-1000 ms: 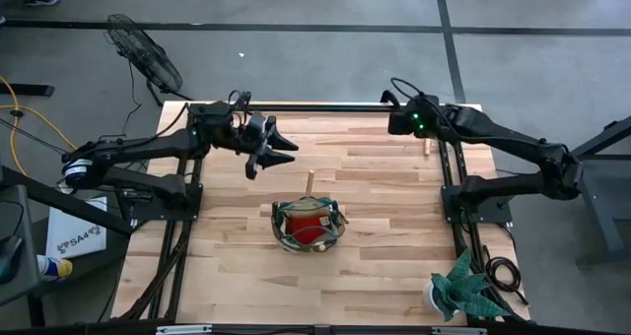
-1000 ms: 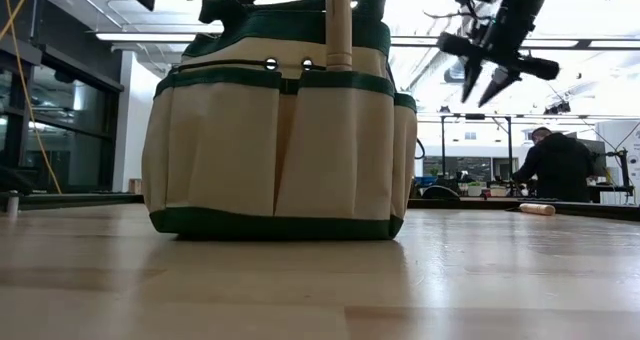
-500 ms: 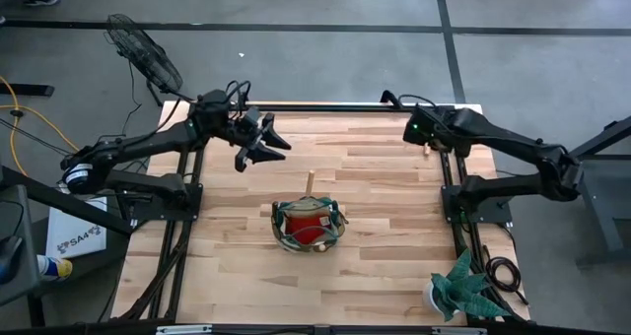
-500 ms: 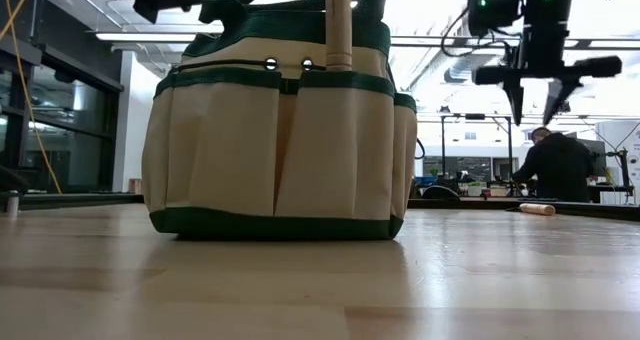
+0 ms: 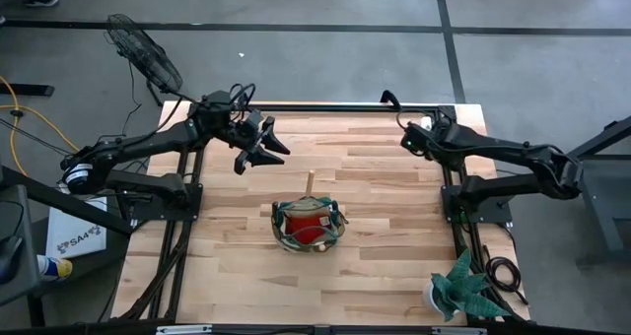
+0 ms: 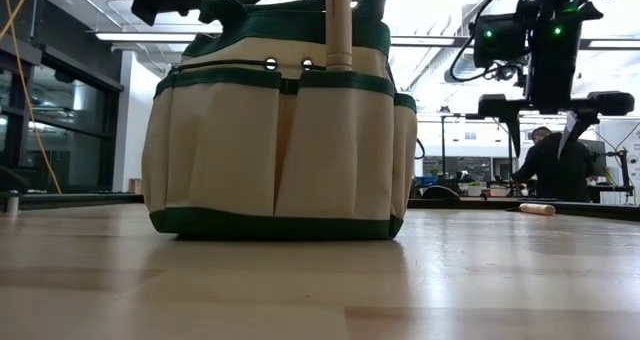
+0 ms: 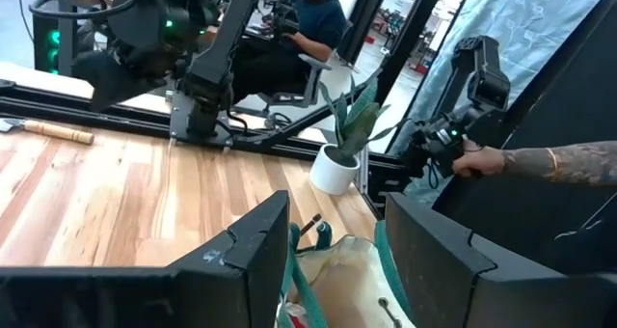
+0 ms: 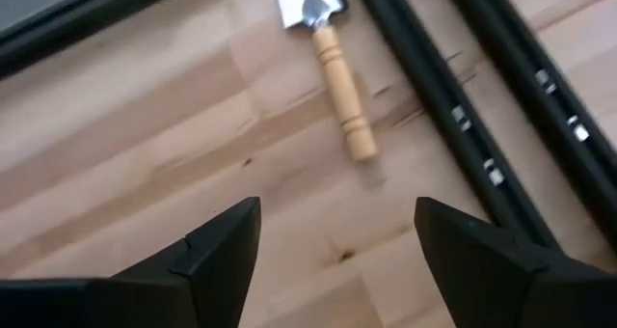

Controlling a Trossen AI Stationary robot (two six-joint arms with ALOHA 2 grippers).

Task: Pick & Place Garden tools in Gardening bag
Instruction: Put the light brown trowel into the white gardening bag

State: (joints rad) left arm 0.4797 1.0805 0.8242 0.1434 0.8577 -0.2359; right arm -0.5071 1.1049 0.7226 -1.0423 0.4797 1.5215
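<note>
Wooden table (image 5: 394, 236) is carrying the bag (image 5: 308, 226) near its middle, a wooden handle (image 6: 339, 25) sticking up from it. Right gripper (image 8: 337, 236) is hovering at the far right corner, fingers spread wide and empty, over a trowel (image 8: 333, 68). Left gripper (image 5: 264, 148) is hanging near the far left edge, part open, holding nothing

A: So what's the room like around that light wooden plank desk (image 5: 375, 236)?

B: Grey concrete floor (image 5: 325, 59) with dark seams, and a black round-caged floor fan (image 5: 146, 51) by the far left corner. Yellow cable (image 5: 30, 113) snakes along the left.

A: And at desk level?

B: Long ceiling strip lights (image 6: 110, 36), a dark-framed glass wall (image 6: 30, 130) on the left, and a person in dark clothes (image 6: 552, 165) working at a far bench.
</note>
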